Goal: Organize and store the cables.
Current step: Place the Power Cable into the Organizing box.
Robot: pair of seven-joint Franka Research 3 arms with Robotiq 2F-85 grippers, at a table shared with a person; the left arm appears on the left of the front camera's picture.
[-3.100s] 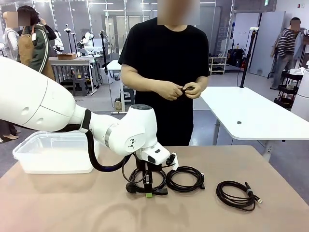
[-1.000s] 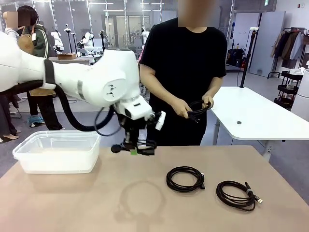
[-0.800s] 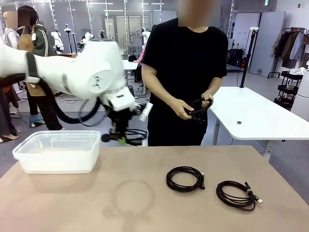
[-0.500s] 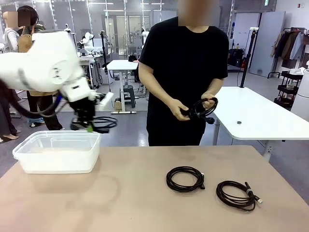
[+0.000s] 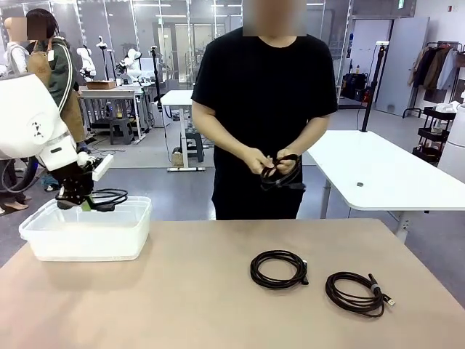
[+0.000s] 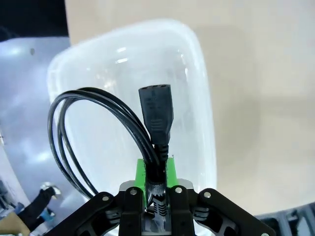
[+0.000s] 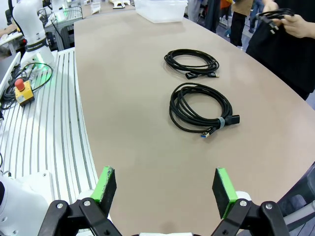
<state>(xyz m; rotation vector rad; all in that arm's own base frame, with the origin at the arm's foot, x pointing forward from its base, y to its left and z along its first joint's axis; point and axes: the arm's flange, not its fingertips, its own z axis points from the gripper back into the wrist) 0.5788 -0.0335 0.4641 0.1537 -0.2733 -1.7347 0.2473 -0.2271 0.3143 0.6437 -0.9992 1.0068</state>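
Note:
My left gripper (image 5: 86, 204) is shut on a black coiled cable (image 5: 109, 197) and holds it just above the clear plastic bin (image 5: 83, 240). In the left wrist view the green pads (image 6: 142, 169) pinch the cord below its black plug (image 6: 157, 113), with the coil (image 6: 74, 137) looping out over the bin (image 6: 197, 98). Two more coiled cables (image 5: 278, 268) (image 5: 357, 292) lie on the table at the right. The same two coils (image 7: 192, 63) (image 7: 199, 107) lie ahead of my right gripper (image 7: 161, 189), which hangs open above the table edge. A person holds another coil (image 5: 280, 173) in both hands.
The tan table (image 5: 203, 305) spreads between the bin at its far left and the coils at the right. The person in black stands at the far side. A white table (image 5: 378, 171) stands behind at the right. A grooved rail with a red stop button (image 7: 22, 91) runs beside the table.
My left arm lifted one coil off the table's middle and swung it left, from beside the person to over the bin. The person picked up another cable and keeps winding it.

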